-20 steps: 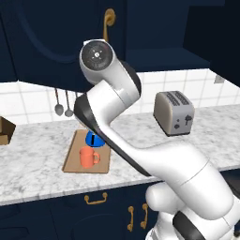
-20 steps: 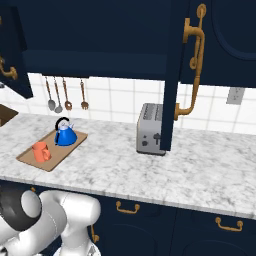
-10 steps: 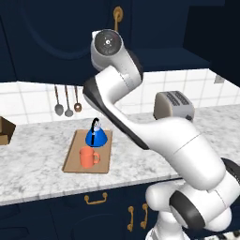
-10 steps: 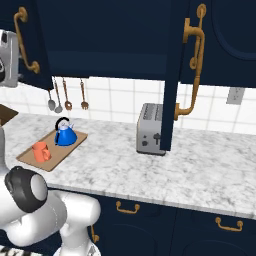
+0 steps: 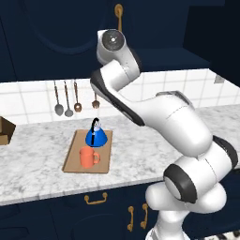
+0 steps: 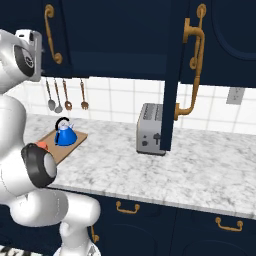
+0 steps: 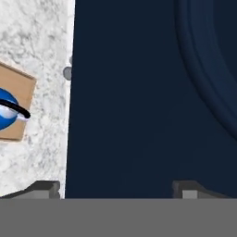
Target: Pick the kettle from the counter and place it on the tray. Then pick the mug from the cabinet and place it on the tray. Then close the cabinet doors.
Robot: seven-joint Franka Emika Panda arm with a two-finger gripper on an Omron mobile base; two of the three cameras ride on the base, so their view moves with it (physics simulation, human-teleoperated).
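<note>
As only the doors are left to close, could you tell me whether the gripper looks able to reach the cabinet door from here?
Probably yes: the open gripper faces the cabinet door close up, with nothing visible between them.

White square-tiled back wall behind the worktop. Four hanging utensils are mounted on it at far left, a grey wall socket at far right. A silver toaster is placed near the wall. A brown box is seen at the left edge. Lighting is even and soft.
</note>
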